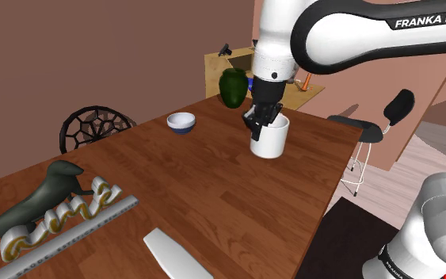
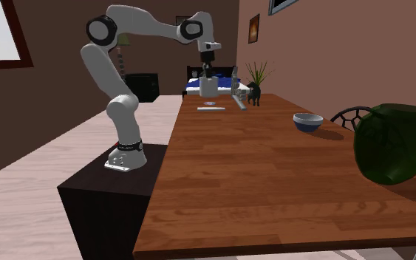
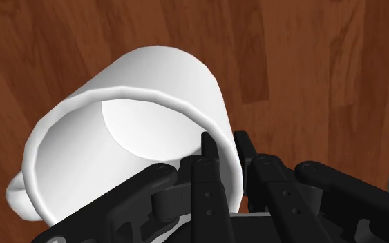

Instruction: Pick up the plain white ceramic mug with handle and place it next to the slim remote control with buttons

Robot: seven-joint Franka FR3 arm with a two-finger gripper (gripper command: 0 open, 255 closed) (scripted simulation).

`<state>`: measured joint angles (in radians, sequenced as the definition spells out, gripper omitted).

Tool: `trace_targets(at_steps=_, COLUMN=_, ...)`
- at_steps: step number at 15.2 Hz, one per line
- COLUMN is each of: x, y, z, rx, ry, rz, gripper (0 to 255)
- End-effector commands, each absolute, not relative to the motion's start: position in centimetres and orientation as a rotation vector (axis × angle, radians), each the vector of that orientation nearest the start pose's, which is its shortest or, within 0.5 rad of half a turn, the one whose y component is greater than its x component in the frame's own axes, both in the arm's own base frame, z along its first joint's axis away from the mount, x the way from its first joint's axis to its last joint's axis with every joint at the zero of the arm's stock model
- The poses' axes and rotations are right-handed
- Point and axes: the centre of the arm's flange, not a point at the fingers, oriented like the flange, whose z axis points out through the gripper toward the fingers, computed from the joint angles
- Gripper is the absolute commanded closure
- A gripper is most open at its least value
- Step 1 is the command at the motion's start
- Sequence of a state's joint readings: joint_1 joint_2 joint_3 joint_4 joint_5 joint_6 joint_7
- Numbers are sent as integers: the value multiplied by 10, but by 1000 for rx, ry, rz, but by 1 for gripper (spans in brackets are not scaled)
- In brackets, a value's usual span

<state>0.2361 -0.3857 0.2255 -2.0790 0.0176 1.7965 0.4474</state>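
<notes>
The white remote (image 1: pixel 177 255) lies flat at the shoulder view's lower left, well apart from the white mug (image 1: pixel 271 139). The mug hangs from the gripper (image 1: pixel 258 128) and seems to be well clear of the table (image 1: pixel 213 198). The fingers pinch the mug's wall, one inside the rim and one outside. The carry should go slowly and level, and the mug should be set down beside the remote, not on it. The arm arches over from its stand with the wrist pointing down.

Showed plain white on the mug (image 1: pixel 270 141), black on the gripper (image 1: pixel 259 128), reddish-brown grain on the table (image 1: pixel 213 190), dark green on the vase (image 1: pixel 232 87) at eleven o'clock.
</notes>
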Motion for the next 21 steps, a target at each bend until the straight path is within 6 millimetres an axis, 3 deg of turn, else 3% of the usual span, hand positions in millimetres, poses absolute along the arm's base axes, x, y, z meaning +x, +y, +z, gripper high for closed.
trace_targets(at_steps=1, x=380, y=236, z=589, rx=-3156, ry=5, rz=-180, gripper=255)
trace_targets(at_steps=12, x=293, y=354, z=590, rx=-3156, ry=5, rz=-180, gripper=255)
trace_targets(at_steps=21, x=293, y=354, z=542, rx=-3156, ry=5, rz=-180, gripper=255)
